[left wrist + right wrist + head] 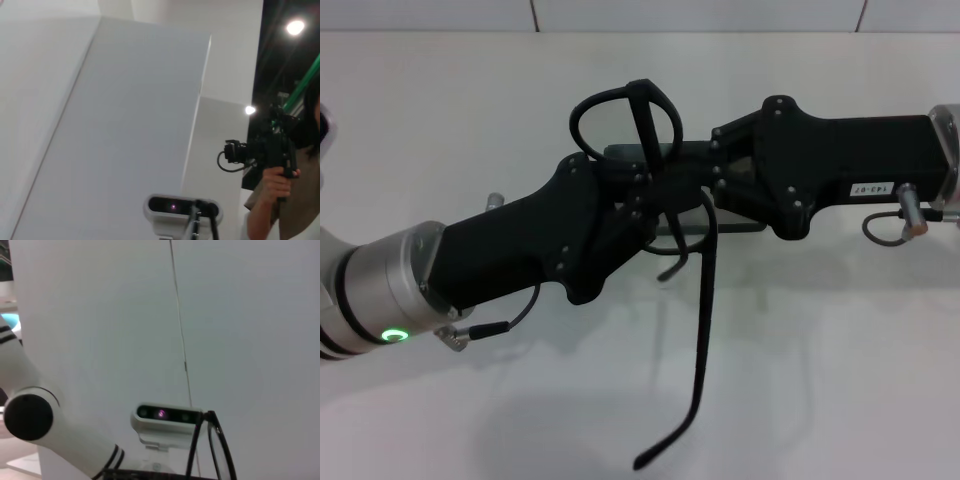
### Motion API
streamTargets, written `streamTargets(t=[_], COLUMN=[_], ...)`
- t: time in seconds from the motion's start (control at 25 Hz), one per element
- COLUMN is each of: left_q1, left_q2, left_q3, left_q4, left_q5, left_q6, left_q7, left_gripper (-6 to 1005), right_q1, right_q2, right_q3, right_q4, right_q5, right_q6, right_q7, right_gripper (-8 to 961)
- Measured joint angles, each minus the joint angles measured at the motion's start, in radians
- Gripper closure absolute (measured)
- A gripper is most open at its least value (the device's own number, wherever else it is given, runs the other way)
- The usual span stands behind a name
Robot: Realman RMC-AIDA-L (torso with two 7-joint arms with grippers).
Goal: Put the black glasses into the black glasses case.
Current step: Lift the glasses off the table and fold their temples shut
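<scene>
I judge the step in hand to be a mid-air handling of the black glasses (642,170), held up between both arms above the white table (820,350), probably to fold the temple arms before stowing. In the head view the left gripper (638,198) comes in from the lower left and the right gripper (712,170) from the right; the two meet at the frame. The lenses stand uppermost, and one temple arm hangs down free toward me, unfolded. The left fingers appear closed narrowly on the frame near its bridge. The right fingers lie against the frame from the other side, but their tips merge with the black frame, so though they stand nearly closed, I cannot tell whether they grip. The black glasses case (685,190) is mostly hidden behind the grippers, with only a dark edge showing on the table beneath them. The next move calls for folding the hanging temple, then lowering the glasses into the case.
</scene>
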Motion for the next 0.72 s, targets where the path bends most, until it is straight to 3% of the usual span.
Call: streamTargets(t=[0.72], left_q1=[0.001], left_q2=[0.008], left_q3=[0.028], left_q4=[-0.03], left_q5=[-0.018], left_q6=[0.048], left_q7=[0.033], left_gripper=[972], right_q1=[-0.017], right_q2=[-0.004], right_q3=[0.027], right_q4=[0.039], right_q5=[0.022], right_q6=[0.045], right_q7=[-0.053], right_gripper=[906])
